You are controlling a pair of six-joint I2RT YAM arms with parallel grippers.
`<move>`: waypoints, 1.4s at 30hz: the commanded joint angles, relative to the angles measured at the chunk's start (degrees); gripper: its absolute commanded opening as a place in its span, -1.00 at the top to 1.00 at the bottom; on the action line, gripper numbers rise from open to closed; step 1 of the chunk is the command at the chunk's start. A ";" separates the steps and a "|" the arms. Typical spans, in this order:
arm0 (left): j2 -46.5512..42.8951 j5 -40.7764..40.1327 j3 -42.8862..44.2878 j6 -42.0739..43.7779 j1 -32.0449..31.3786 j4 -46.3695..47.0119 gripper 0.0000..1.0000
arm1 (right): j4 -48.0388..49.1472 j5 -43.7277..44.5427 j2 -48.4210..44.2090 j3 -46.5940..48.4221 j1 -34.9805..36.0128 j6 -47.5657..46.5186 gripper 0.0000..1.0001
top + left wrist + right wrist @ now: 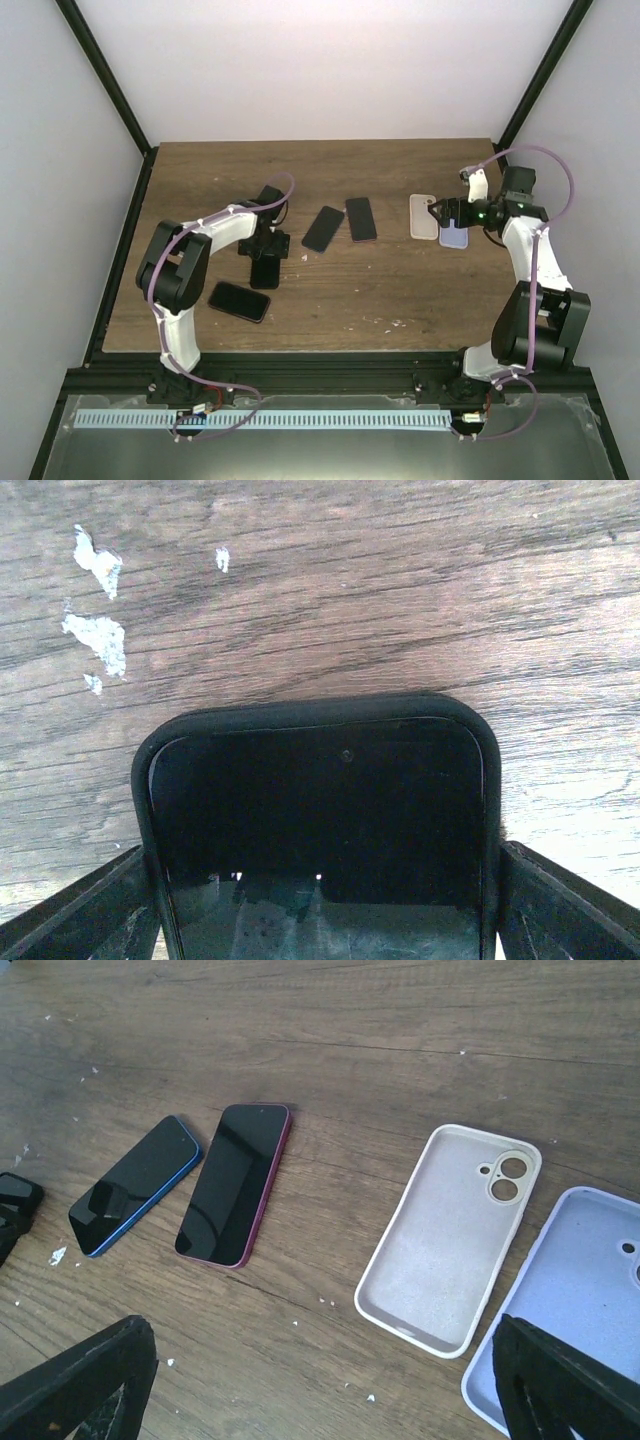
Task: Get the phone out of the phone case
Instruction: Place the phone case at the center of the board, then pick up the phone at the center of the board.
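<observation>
Under left gripper (266,250), top view: phone (265,274) flat on table (330,300). Left wrist: black case (310,706) around phone, fingers (570,915) touching both long sides, clenched on it. Right wrist: right gripper (325,1338) spread wide, empty, well apart from phone.

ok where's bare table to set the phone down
The back strip of the table, behind the phones, is bare. So is the near middle, right of the black phone and in front of the red phone. Crowded: the row from the blue phone to the white case and lilac case.
</observation>
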 commanded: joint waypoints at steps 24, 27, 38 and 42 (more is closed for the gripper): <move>-3.53 4.69 4.24 -0.28 -0.47 -8.33 -0.07 | -1.54 -4.23 -0.85 1.49 0.15 1.80 -0.66; -7.98 4.79 6.02 -1.53 -1.81 -6.83 0.01 | -2.13 -7.02 -0.96 1.47 0.20 1.46 -0.61; -18.67 8.36 5.58 -10.22 -8.47 11.04 0.30 | -4.73 -12.85 -0.04 2.31 9.89 1.63 -0.49; -21.81 7.47 1.44 -16.92 -10.58 22.07 0.33 | -4.20 -14.97 0.49 2.31 16.71 3.19 -0.39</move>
